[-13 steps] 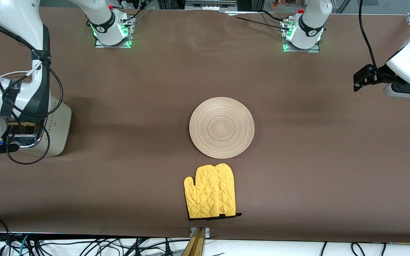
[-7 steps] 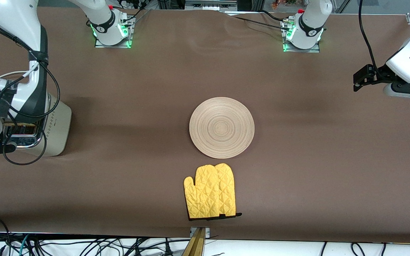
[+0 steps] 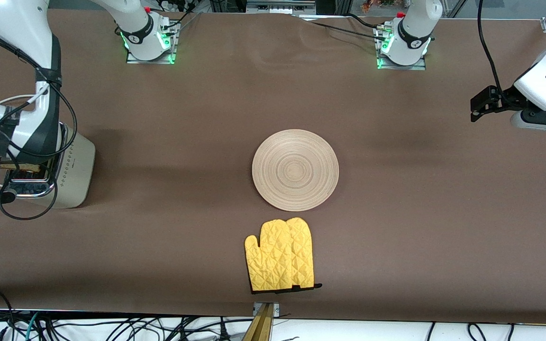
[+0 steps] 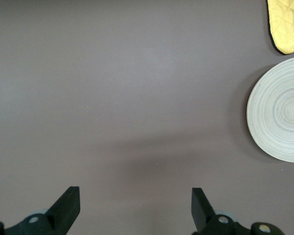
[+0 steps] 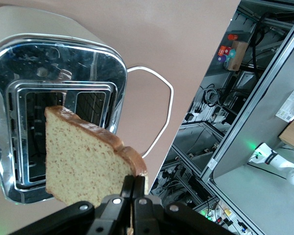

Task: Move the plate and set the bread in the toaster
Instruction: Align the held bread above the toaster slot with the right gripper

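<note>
The plate (image 3: pixel 295 169) lies bare in the middle of the table, also in the left wrist view (image 4: pixel 279 117). The cream toaster (image 3: pixel 74 168) stands at the right arm's end of the table. In the right wrist view its chrome top (image 5: pixel 103 63) shows two open slots. My right gripper (image 5: pixel 134 180) is shut on a top corner of the bread (image 5: pixel 83 164), which hangs tilted just above the slots. In the front view only a sliver of the bread (image 3: pixel 19 166) shows under the arm. My left gripper (image 4: pixel 134 198) waits open and empty over bare table at the left arm's end (image 3: pixel 481 105).
A yellow oven mitt (image 3: pixel 280 255) lies nearer the front camera than the plate, close to the table's front edge. The toaster's white cord (image 5: pixel 159 117) loops on the cloth beside it. Brown cloth covers the table.
The right arm has shifted slightly toward its end of the table above the toaster, carrying the bread. Plate, mitt and left arm have not moved.
</note>
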